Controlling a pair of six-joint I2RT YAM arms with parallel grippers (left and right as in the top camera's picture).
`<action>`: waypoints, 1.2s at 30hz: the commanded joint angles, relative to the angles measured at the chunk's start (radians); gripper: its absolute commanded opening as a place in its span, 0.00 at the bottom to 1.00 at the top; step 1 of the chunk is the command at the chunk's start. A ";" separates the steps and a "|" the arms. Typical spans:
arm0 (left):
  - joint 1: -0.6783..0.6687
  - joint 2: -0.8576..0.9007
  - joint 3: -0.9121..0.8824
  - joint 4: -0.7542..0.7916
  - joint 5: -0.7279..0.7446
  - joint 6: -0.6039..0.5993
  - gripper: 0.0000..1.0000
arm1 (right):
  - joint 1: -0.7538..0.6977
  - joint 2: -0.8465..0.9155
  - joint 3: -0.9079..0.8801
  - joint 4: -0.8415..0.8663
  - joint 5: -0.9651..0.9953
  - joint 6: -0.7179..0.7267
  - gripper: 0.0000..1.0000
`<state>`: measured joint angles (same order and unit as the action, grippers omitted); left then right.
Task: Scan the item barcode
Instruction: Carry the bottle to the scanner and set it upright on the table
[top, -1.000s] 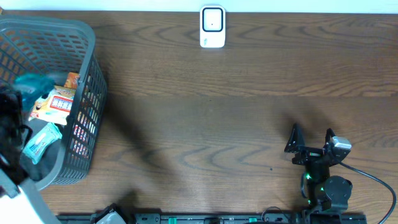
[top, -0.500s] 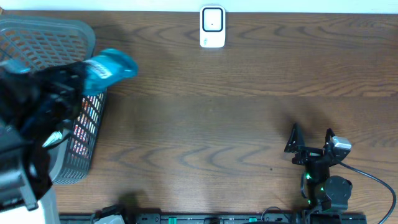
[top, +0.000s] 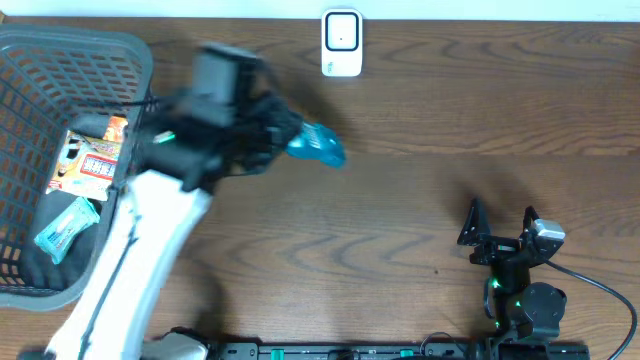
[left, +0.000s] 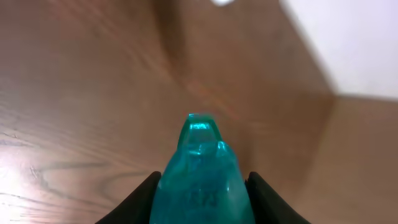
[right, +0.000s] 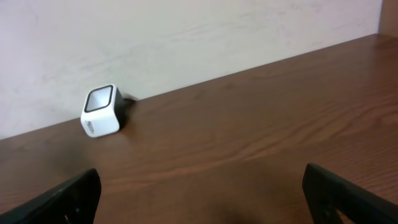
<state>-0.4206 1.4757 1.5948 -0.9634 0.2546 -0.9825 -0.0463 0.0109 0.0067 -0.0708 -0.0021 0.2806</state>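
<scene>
- The left gripper (left: 203, 186) pinches the teal packet (top: 318, 147) by its rear. The packet's sealed end juts forward between the fingers.
- The packet hangs in the air above the bench (top: 420, 200), between the basket (top: 90, 42) and the scanner (top: 341, 44).
- The right gripper (top: 498, 225) sits spread wide and empty, well apart at the near right.
- The step in hand looks like carrying the packet to the open bench to set it down.
- To do it well, the arm should bring the packet over the open bench, lower it to the surface, and let go.
- No barcode shows in any view, so which face to present cannot be told.
- A soft packet may droop or twist, so a firm pinch would help.
</scene>
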 joint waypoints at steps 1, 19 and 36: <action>-0.086 0.074 0.031 0.030 -0.135 0.048 0.27 | 0.005 -0.005 -0.001 -0.004 0.011 -0.008 0.99; -0.223 0.404 0.031 0.044 -0.361 0.190 0.28 | 0.005 -0.005 -0.001 -0.004 0.011 -0.008 0.99; -0.266 0.444 0.031 0.046 -0.361 0.190 0.60 | 0.005 -0.005 -0.001 -0.004 0.011 -0.008 0.99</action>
<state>-0.6895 1.9266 1.5997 -0.9157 -0.0822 -0.7986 -0.0463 0.0109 0.0067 -0.0708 -0.0021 0.2806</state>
